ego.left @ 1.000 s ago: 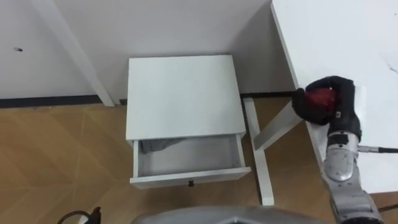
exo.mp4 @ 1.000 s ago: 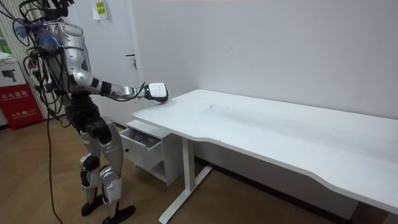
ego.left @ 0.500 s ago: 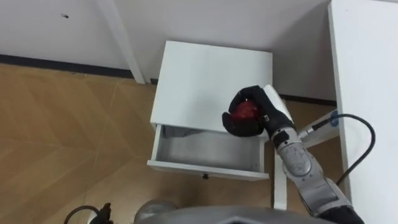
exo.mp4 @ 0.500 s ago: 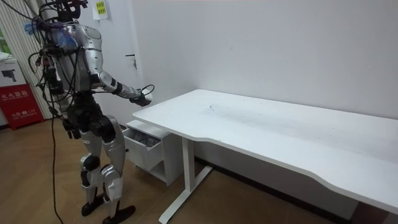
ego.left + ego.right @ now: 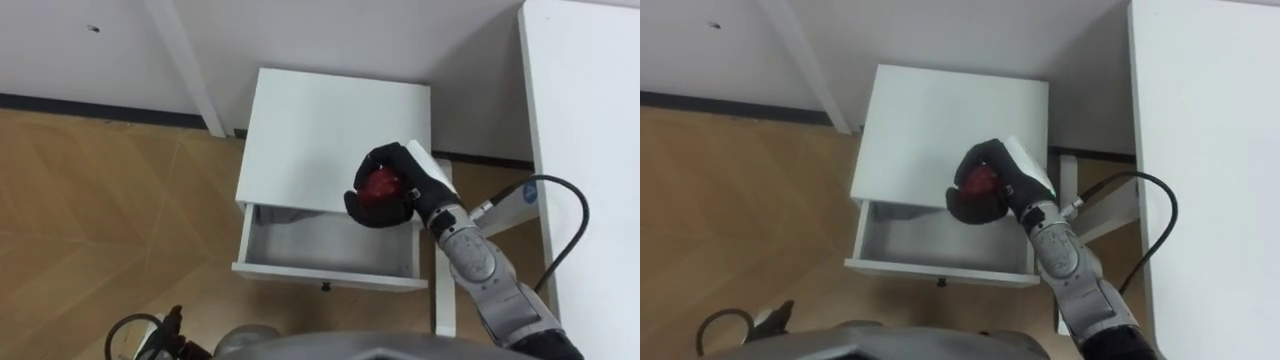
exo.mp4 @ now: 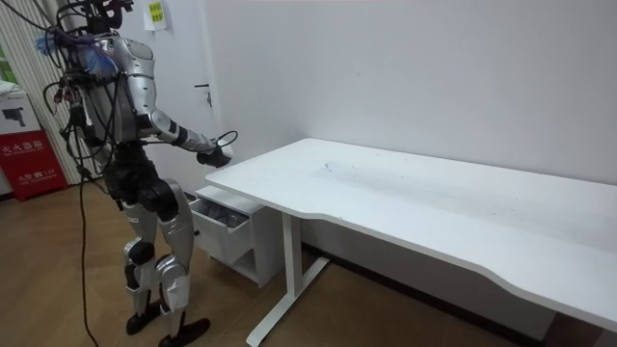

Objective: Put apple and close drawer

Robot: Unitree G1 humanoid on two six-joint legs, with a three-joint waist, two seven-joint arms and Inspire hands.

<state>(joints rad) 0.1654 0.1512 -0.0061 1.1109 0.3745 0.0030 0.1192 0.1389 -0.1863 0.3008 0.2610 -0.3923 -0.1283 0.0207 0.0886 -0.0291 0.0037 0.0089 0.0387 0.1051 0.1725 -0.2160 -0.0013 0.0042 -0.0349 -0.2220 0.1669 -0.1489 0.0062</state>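
My right hand [image 5: 400, 180] [image 5: 996, 180], in a black glove, is shut on a red apple [image 5: 381, 187] [image 5: 977, 181]. It hangs over the front right part of the small white cabinet [image 5: 330, 130] [image 5: 940, 120], just above the back edge of the open drawer [image 5: 325, 255] [image 5: 940, 250]. The drawer is pulled out toward me and a grey cloth lies at the back left inside. In the room view I stand before the cabinet [image 6: 227, 231] at the table's end, with my right hand [image 6: 218, 150] stretched out over it.
A white table [image 5: 585, 150] [image 5: 1210, 150] [image 6: 405, 202] runs along my right side, its white leg [image 5: 440, 300] on the floor beside the cabinet. A slanted white bar [image 5: 185, 65] stands at the wall left of the cabinet. Wooden floor [image 5: 100, 220] lies to the left.
My right hand carried the apple from the table's edge leftward over the cabinet, then sank slightly toward the drawer. The camera turned to the left; the room view shows me turned toward the cabinet.
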